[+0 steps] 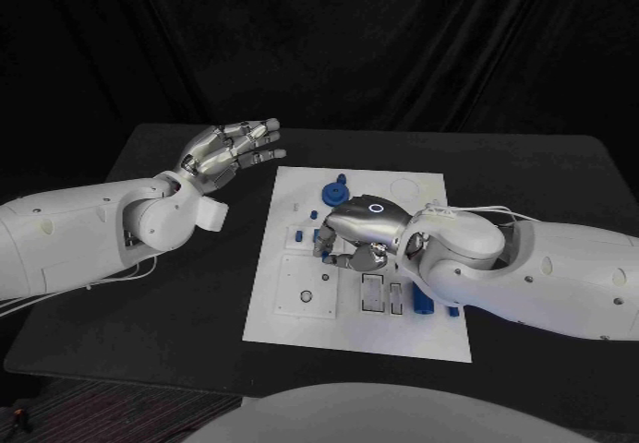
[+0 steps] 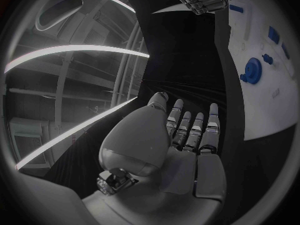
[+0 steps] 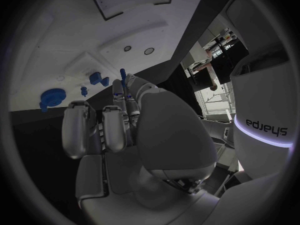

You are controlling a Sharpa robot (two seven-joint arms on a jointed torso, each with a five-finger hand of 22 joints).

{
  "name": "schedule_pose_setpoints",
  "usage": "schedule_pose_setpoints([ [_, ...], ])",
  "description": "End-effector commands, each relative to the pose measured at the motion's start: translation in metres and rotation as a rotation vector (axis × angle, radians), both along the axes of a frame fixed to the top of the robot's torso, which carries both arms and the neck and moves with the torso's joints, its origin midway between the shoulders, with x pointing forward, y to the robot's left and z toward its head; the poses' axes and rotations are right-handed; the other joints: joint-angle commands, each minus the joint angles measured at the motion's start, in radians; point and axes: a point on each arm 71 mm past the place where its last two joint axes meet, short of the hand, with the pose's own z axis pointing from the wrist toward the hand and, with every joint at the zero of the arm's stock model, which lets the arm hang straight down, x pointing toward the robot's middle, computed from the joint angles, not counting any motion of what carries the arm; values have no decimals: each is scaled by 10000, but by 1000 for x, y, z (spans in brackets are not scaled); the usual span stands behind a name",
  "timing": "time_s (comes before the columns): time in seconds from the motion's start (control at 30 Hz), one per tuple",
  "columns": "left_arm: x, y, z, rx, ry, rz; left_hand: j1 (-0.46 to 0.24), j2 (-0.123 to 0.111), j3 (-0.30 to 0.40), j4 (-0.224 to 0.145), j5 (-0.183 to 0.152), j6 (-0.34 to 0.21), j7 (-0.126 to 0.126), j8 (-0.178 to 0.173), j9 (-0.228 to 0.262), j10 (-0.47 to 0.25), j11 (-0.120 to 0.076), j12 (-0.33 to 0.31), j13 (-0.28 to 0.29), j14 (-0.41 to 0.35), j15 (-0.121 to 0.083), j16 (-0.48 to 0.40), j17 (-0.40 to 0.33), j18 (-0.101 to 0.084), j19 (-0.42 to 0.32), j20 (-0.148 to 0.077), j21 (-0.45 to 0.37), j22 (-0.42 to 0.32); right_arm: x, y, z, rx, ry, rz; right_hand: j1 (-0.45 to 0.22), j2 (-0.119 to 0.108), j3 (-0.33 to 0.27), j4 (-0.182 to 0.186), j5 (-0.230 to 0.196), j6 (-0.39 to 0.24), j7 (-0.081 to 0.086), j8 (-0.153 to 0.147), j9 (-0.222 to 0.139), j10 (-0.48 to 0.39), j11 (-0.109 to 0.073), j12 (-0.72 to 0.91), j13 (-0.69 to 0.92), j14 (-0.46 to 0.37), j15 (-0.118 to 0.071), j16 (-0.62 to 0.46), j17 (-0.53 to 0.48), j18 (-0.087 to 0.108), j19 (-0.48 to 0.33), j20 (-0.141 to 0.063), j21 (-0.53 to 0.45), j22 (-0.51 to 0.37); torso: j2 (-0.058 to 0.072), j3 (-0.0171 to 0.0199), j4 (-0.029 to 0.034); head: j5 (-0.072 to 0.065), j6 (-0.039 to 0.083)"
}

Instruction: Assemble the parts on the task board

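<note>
The right robot hand hangs low over the middle of the white task board, palm down, and the small blue parts lie close around it. In the head view a blue gear sits on the board at about 11 o'clock from this hand, just beside its knuckles, and a blue bar lies at about 5 o'clock, close under the right forearm, its long axis running roughly 12 to 6. More small blue pieces stand at the hand's 9 o'clock side, near the fingertips. In the right wrist view the fingers curl downward and a slim blue peg shows just past their tips; that peg is pinched between thumb and fingers, so this hand is holding it. The left robot hand is raised off the board's far left corner, at roughly 10 o'clock from the gear, fingers spread and straight, holding nothing; the left wrist view confirms the flat, empty palm with the gear well apart from it. The right hand is plainly the nearer one to every part. Judging from this, the coming move rests on the peg held in its fingertips, with the left hand too far over the black bench to help yet.
</note>
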Motion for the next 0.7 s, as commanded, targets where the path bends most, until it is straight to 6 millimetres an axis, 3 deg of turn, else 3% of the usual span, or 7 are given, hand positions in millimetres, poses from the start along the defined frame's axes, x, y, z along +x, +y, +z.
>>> schedule_pose_setpoints([
  [0.03, 0, -2, 0, -147, 22, -119, 90, -6, 31, -57, 49, 27, 67, 55, 2, 50, 22, 26, 10, -11, -12, 57, 5, -151, 61, 2, 29, -15, -3, 2, -1, 166, -55, 109, -34, 0, -6, -27, 31, 90, 3, 22, -5, 94, -20, -19, 15, 83, -90, 12, -9, -66, 62, -33, 45, 2005, 0, 6, 5, 1, -1],
  [0.7, 2, -6, -1, -151, 113, -290, 99, -2, 43, -67, 43, 27, 73, 59, 1, 39, 26, 14, 7, -15, -8, 61, 5, -155, 63, 1, 26, -24, -5, -2, -16, -82, 321, 8, -25, -13, -5, -42, 47, 77, 8, 5, -15, 94, -16, -39, 10, 80, -90, 2, -30, -55, 40, -37, 0, 1991, -9, 10, -4, 88, -1],
])
